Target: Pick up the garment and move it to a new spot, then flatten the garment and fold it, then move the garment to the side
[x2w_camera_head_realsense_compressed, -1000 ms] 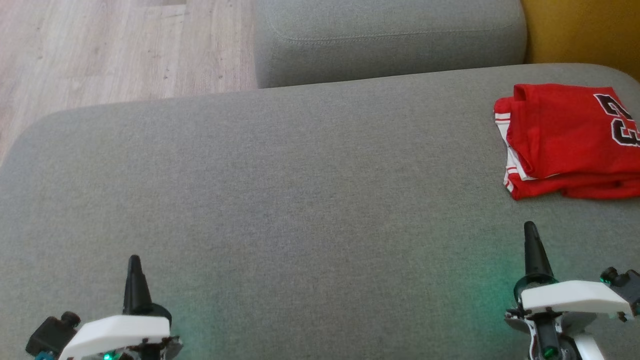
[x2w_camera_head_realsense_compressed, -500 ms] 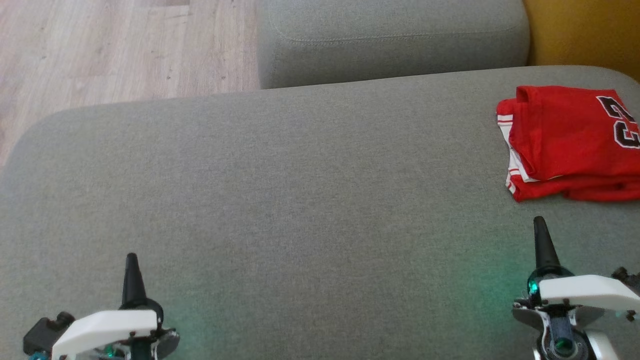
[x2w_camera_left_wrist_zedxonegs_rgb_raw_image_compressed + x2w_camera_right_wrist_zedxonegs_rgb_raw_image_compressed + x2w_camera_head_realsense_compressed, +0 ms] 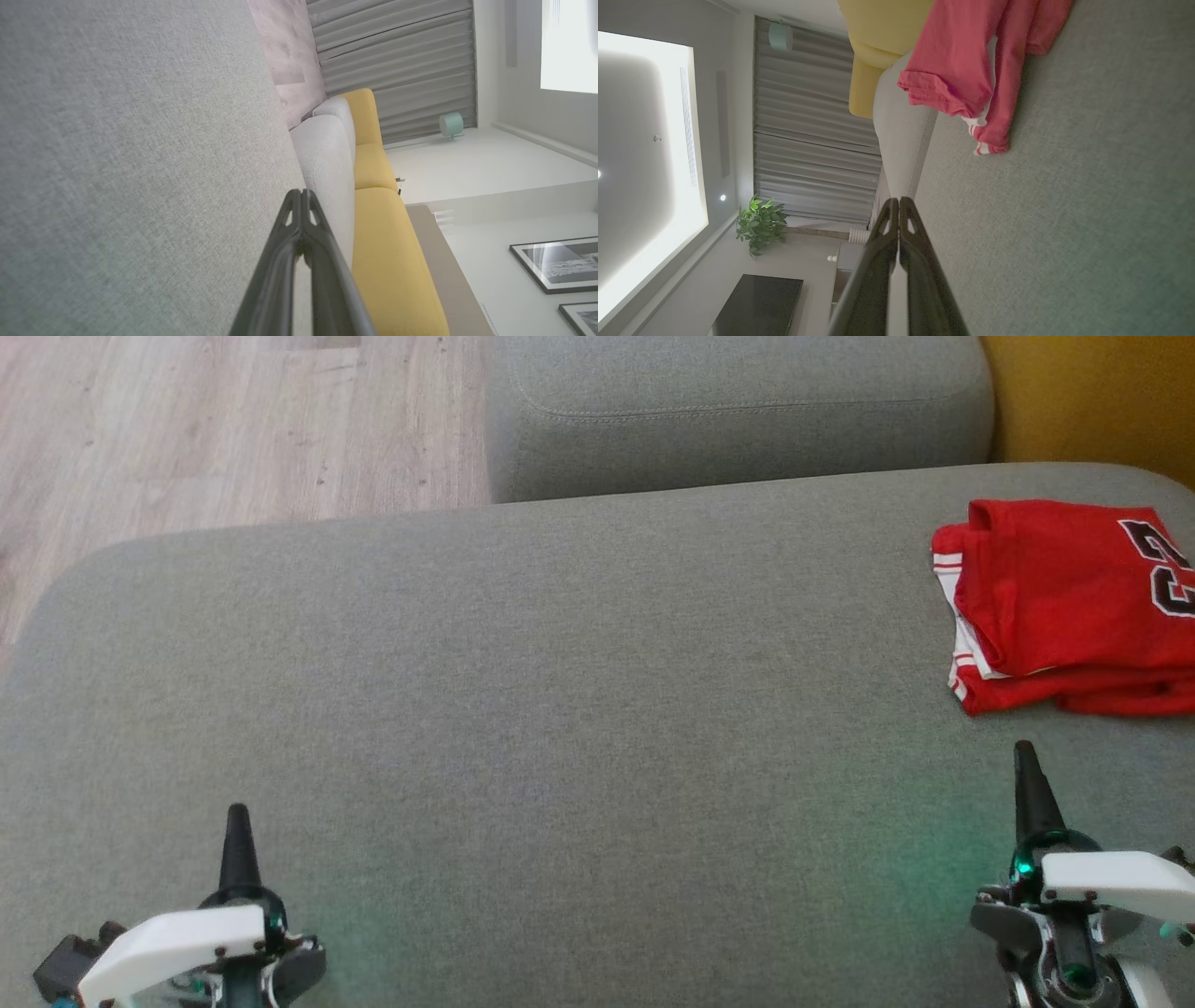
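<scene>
Though folded into a compact red stack, looked every bit a soft, limp garment (image 3: 1064,607): light jersey cloth, no stiffness, likely to sag and spill open if lifted by a single layer. Lay at the far right of the grey sofa seat (image 3: 560,709), partly cut off by the head view's right edge, with white-striped hems along its left side and part of a black-and-white numeral on top. Judged neither fragile nor heavy, and hardly slippery against woven upholstery, so apt to drag and rumple rather than slide. Best taken, probably, at the thick, many-layered left edge, pinching through the whole stack, or at two corners with both arms to keep the fold.

Near its front edge but apart from it, found the right gripper (image 3: 1025,756), fingers pressed together on nothing. Well apart from the cloth, over bare seat at the lower left, found the left gripper (image 3: 237,817), likewise closed tight and empty.

Beyond the seat, noted a second grey cushion (image 3: 738,420), a yellow cushion (image 3: 1092,401) and pale wood floor (image 3: 205,429).
</scene>
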Available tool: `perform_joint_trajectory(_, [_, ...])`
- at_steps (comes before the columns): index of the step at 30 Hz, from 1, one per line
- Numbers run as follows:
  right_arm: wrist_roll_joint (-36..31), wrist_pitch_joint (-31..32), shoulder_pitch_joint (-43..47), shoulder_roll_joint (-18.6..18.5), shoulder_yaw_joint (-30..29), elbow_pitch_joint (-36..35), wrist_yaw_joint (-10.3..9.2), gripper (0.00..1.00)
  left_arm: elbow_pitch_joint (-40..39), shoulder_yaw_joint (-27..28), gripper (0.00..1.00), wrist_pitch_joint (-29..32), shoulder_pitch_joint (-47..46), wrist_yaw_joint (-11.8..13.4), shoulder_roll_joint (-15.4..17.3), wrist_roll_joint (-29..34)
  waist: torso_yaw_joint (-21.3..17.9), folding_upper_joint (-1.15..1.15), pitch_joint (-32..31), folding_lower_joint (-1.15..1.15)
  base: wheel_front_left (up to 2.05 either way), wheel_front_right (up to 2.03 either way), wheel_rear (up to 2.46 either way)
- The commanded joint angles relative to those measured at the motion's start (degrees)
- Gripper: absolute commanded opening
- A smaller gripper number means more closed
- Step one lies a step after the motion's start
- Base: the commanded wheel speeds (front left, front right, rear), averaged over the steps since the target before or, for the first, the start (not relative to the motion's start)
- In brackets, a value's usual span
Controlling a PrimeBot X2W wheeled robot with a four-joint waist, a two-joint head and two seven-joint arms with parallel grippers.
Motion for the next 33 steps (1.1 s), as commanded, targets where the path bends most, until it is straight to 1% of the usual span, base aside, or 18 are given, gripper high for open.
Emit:
perform_joint_trajectory(1, [2.2,0.8,-3.5,-0.9,0.5,-2.3,-0.04,0.0,-1.4,2.0,0.0,0.6,-3.2,-0.6,0.7,-1.9,0.1,0.0,0.0,0.0,0.0,0.0,0.0])
perform_joint_trajectory(21, [14.8,4.0,-4.1,-0.8,-2.0,-2.7,-0.04,0.0,-0.5,3.9,0.0,3.8,-4.9,-1.5,0.6,-14.0,0.6,0.0,-0.2,0.0,0.0,0.0,0.0])
perform_joint_trajectory(33, [14.6,4.3,-4.2,-0.6,-2.3,-2.6,-0.04,0.0,-0.5,4.0,0.0,3.9,-4.9,-1.5,0.5,-13.8,0.6,0.0,-0.2,0.0,0.0,0.0,0.0])
